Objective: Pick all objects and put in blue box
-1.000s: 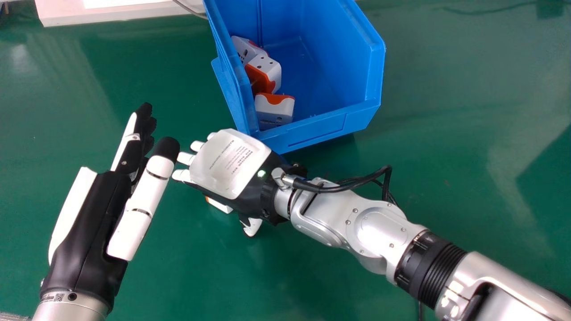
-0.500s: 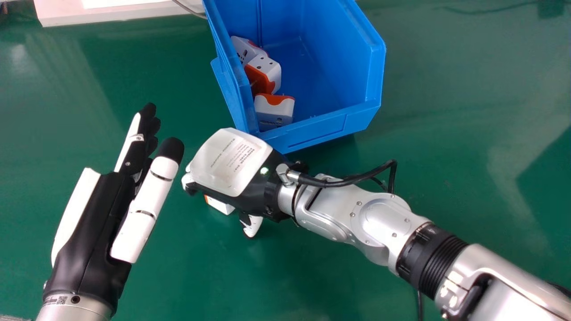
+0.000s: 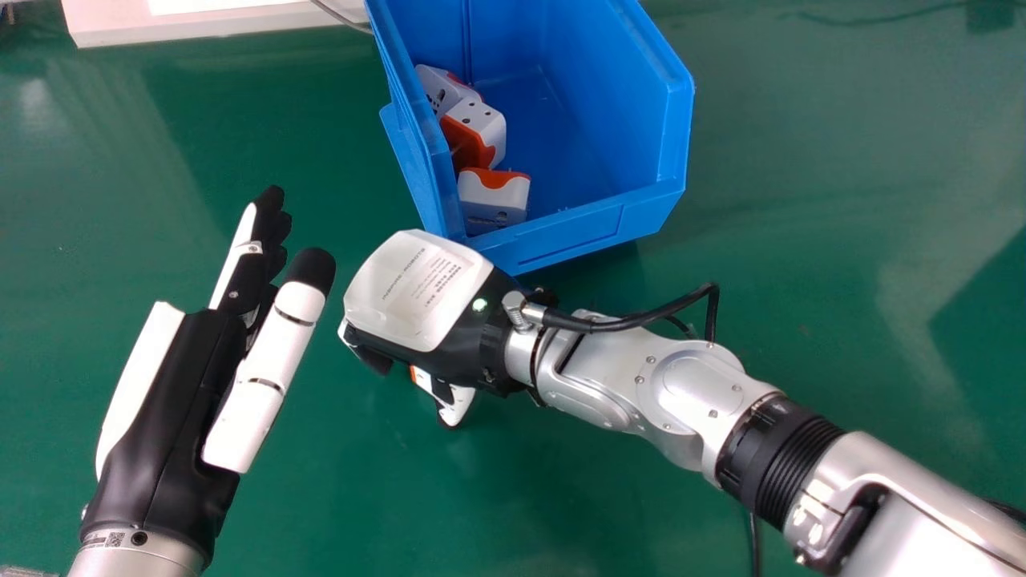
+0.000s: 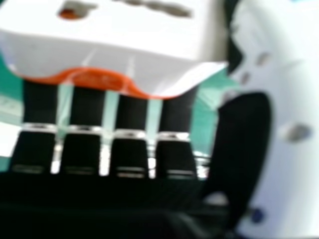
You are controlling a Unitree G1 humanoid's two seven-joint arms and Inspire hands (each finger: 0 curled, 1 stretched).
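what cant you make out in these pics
- Head view: most of the block at the right hand, hidden by that hand.
- Head view: the blue box's far end, cut off by the top edge.
- Right hand view: the rest of that block, cut off by the top edge; detail inside its openings, blurred.

- I look down on a glossy green tabletop (image 3: 834, 168).
- Far left, I see a white panel (image 3: 200, 27) and thin cable (image 3: 340, 17).
- Pale light (image 3: 36, 104) reflects at left.
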